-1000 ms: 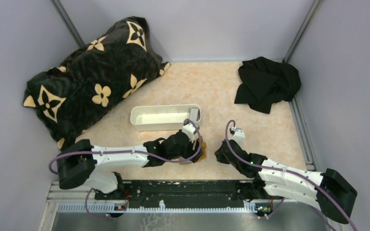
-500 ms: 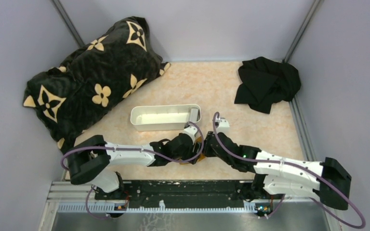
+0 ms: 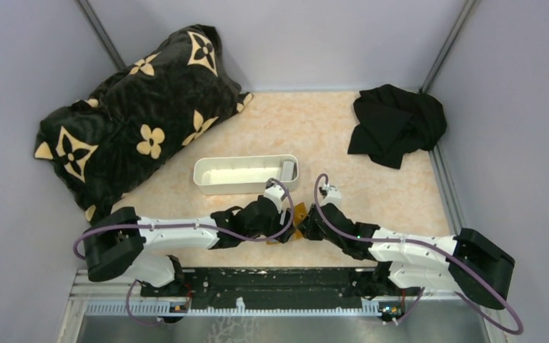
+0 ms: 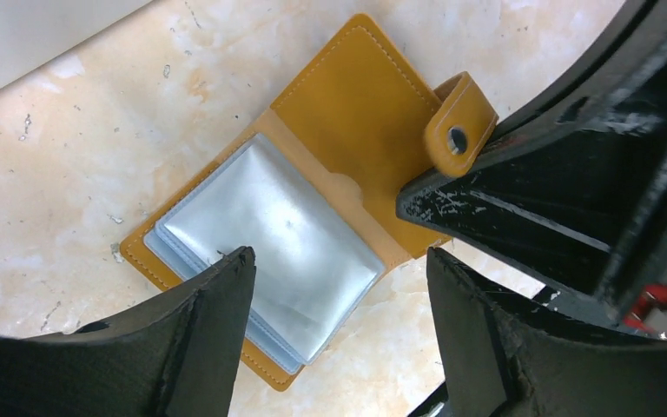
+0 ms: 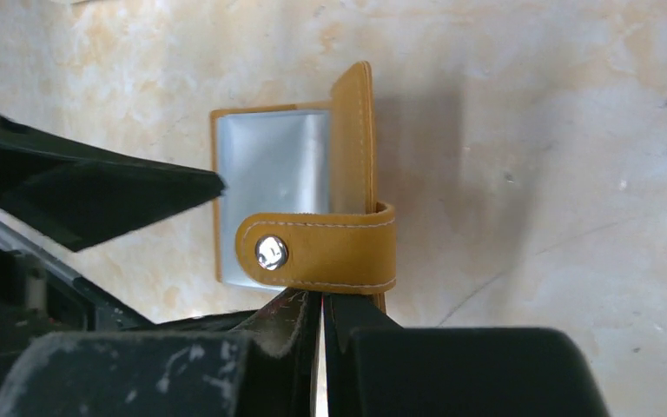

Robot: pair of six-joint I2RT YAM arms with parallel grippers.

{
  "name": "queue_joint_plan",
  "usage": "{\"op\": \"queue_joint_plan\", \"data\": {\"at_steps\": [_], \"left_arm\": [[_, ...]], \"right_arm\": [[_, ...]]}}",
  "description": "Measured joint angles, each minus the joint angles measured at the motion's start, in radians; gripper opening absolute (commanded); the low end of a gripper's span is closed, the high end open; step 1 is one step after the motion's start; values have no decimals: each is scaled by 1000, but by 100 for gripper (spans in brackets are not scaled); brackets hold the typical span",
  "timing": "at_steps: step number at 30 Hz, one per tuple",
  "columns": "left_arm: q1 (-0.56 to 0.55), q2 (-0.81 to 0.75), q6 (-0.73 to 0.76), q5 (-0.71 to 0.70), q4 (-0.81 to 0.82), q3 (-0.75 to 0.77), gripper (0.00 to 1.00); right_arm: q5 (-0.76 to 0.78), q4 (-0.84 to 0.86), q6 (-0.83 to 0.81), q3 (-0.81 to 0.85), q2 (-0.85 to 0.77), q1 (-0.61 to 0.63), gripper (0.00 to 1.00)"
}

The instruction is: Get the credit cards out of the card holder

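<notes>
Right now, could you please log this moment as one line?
orange-tan leather card holder: open on table | left gripper: open above grey sleeves | right gripper: shut, at snap strap

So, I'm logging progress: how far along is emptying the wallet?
Done: wallet lies open, sleeves showing. In hand: shut right gripper touches it by the strap; open left gripper hovers over the sleeves. Left: drawing cards out; neither gripper holds one.

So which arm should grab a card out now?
Left. The left fingers are open just over the wallet's grey pockets, while the right fingers are shut against the cover's edge.
</notes>
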Motion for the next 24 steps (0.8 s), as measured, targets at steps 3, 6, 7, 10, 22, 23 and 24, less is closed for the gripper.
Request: {"op": "queue_joint_plan", "data": {"at_steps": [3, 6, 7, 10, 22, 23, 24], "left_arm": [[2, -20, -10, 1, -16, 0, 80], [20, -67, -32, 25, -14, -20, 79], [41, -93, -48, 51, 2, -44, 79], [142, -146, -100, 135, 64, -145, 79], [224, -201, -296, 357, 211, -293, 78], [224, -200, -312, 370, 228, -299, 77], [224, -197, -328, 386, 246, -303, 77]], "right_arm": [[-23, 28, 11, -45, 1, -30, 14], [-37, 35, 16, -60, 1, -53, 20], [-40, 42, 16, -63, 0, -60, 23], [-48, 54, 19, -64, -2, -71, 36], [-84, 116, 34, -105, 19, -77, 40], [-85, 121, 35, -105, 24, -77, 40], [-87, 128, 36, -105, 30, -77, 40]]}}
